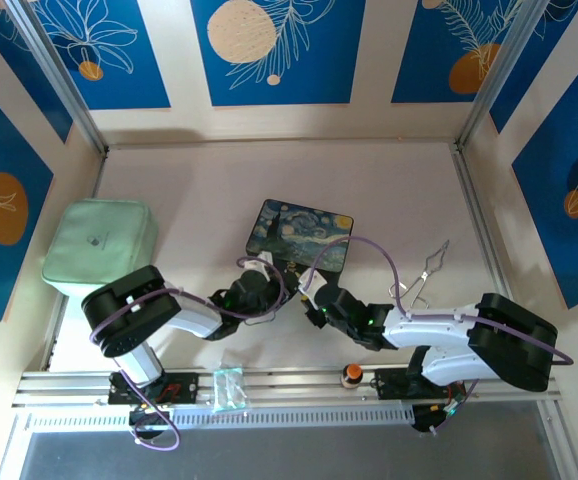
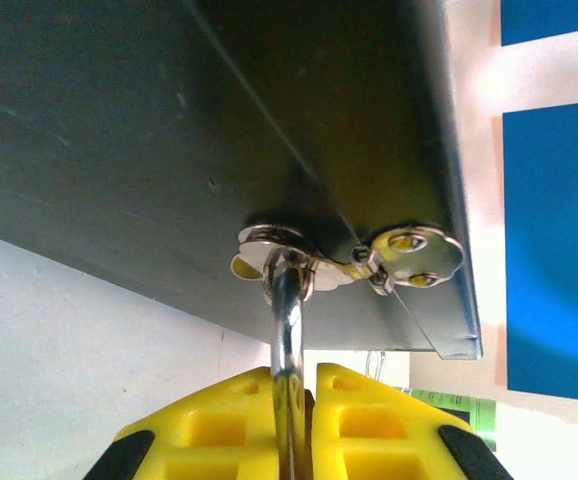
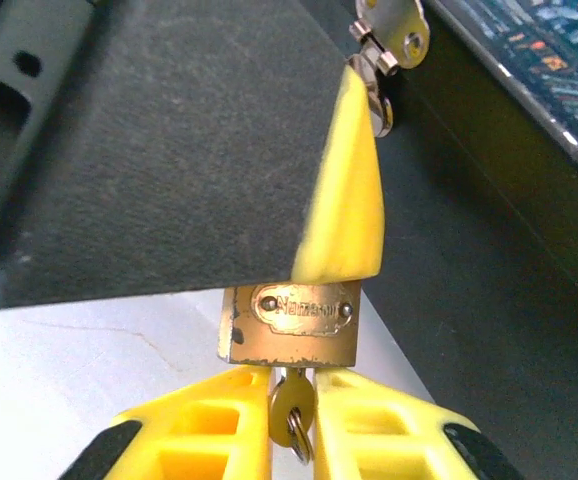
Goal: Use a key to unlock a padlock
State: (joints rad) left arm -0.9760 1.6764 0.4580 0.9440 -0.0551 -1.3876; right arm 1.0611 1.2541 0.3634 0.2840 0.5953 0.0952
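Note:
The brass padlock (image 3: 289, 325) hangs at the front of the dark painted box (image 1: 304, 232). Its silver shackle (image 2: 287, 320) runs through the box's hasp (image 2: 409, 255). My left gripper (image 2: 294, 425) is shut on the padlock, with the shackle pinched between its yellow fingers (image 2: 219, 430). One left finger (image 3: 344, 210) covers the top of the padlock's body. The small key (image 3: 291, 405) sits in the keyhole under the body. My right gripper (image 3: 291, 420) is shut on the key's head. Both grippers (image 1: 274, 290) (image 1: 307, 292) meet at the box's near edge.
A pale green container stands at the left. Thin wire ring loops (image 1: 424, 275) lie to the right of the box. An orange-topped knob (image 1: 351, 375) and a clear plastic piece (image 1: 229, 388) sit on the front rail. Blue patterned walls enclose the table.

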